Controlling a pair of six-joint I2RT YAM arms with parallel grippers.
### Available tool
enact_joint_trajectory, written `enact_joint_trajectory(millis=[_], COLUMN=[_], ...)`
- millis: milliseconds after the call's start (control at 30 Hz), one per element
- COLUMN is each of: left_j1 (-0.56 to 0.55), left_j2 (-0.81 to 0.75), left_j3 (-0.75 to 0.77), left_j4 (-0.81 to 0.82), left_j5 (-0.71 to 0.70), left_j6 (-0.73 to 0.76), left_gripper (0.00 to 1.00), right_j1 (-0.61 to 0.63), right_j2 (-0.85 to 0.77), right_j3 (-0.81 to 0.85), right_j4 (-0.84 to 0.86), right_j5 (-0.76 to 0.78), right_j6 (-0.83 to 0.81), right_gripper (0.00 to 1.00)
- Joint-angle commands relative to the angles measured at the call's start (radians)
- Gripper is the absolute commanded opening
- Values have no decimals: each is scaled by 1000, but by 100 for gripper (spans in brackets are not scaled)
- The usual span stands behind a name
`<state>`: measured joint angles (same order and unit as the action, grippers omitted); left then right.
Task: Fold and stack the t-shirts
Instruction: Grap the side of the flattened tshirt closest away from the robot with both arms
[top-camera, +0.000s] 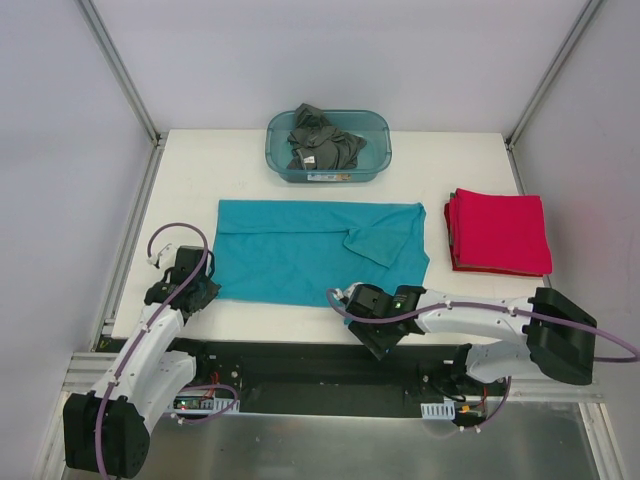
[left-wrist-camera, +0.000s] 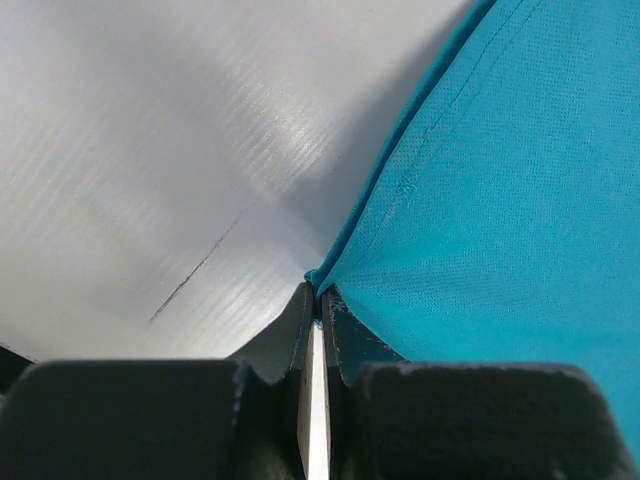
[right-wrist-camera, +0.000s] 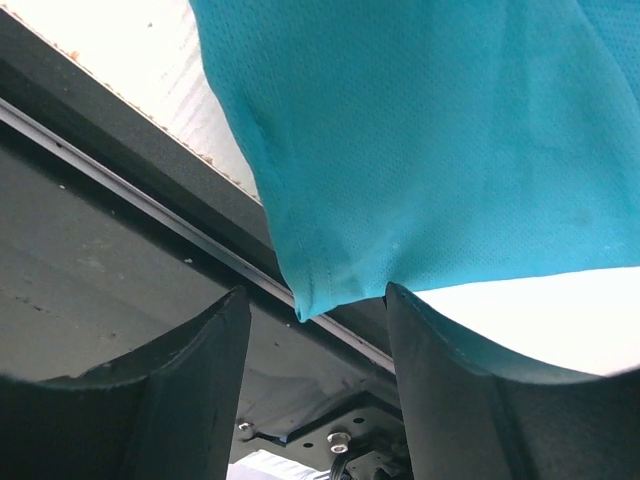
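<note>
From above, the left pincer (top-camera: 192, 290) and right pincer (top-camera: 368, 312) sit at the near hem of the teal t-shirt (top-camera: 300, 250), which is spread across the worktop (top-camera: 200, 170). The left wrist view shows that pincer clenched on a corner. The right wrist view shows the other released, straddling the overhanging corner. I'd say it must close before both fold the hem away.

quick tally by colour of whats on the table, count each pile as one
teal t-shirt: 1
red folded stack: 1
dark grey heap: 1
blue-green tub: 1
total: 4
</note>
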<state>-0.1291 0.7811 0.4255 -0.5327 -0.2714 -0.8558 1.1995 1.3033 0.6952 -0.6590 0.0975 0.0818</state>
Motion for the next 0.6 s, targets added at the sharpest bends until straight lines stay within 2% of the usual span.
enact_joint_trajectory(millis=[0, 300, 400, 567], left_j1=[11, 13, 16, 23], left_j2=[-2, 0, 4, -23], left_j3=[-7, -2, 1, -7], left_j4=[14, 16, 14, -9], left_j5=[-37, -51, -77, -104], left_j6=[-11, -11, -6, -40], left_gripper=[0, 0, 0, 0], right_j1=[3, 3, 5, 9], right_j2=[22, 94, 74, -4], right_j3=[7, 32, 30, 41], right_j4=[35, 16, 18, -11], right_j5=[-15, 57, 45, -62], right_j6=[-2, 1, 7, -4], right_gripper=[59, 41, 27, 8])
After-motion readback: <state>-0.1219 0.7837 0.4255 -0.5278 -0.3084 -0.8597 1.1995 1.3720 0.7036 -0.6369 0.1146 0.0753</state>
